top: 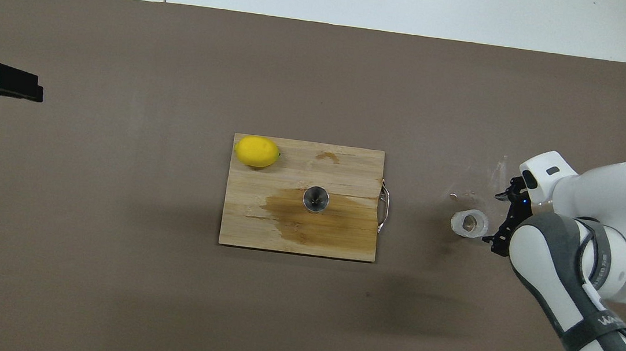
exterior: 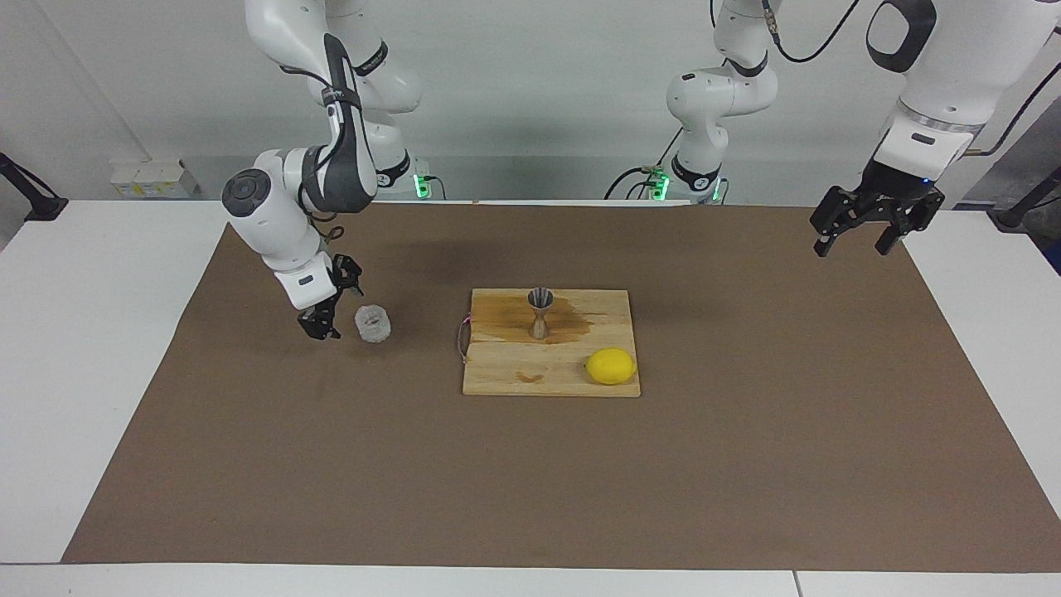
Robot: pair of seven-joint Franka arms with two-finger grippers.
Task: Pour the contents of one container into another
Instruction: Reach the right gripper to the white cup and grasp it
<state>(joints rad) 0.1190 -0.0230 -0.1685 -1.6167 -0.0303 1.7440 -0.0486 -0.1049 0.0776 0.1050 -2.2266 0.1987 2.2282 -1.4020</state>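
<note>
The knobbly whitish glass cup (exterior: 372, 323) stands upright on the brown mat toward the right arm's end; it also shows in the overhead view (top: 469, 223). My right gripper (exterior: 341, 308) is open and low beside the cup, apart from it, on the side away from the board; it also shows in the overhead view (top: 498, 218). The steel jigger (exterior: 540, 313) stands upright on the wooden board (exterior: 514, 377), on a dark wet stain, and shows from above (top: 316, 199). My left gripper (exterior: 852, 247) is open and empty, raised over the mat's edge at the left arm's end, where the arm waits.
A yellow lemon (exterior: 611, 366) lies on the board's corner farther from the robots, toward the left arm's end (top: 257, 151). The board (top: 303, 157) has a metal handle on the side facing the cup. A few wet spots mark the mat by the cup.
</note>
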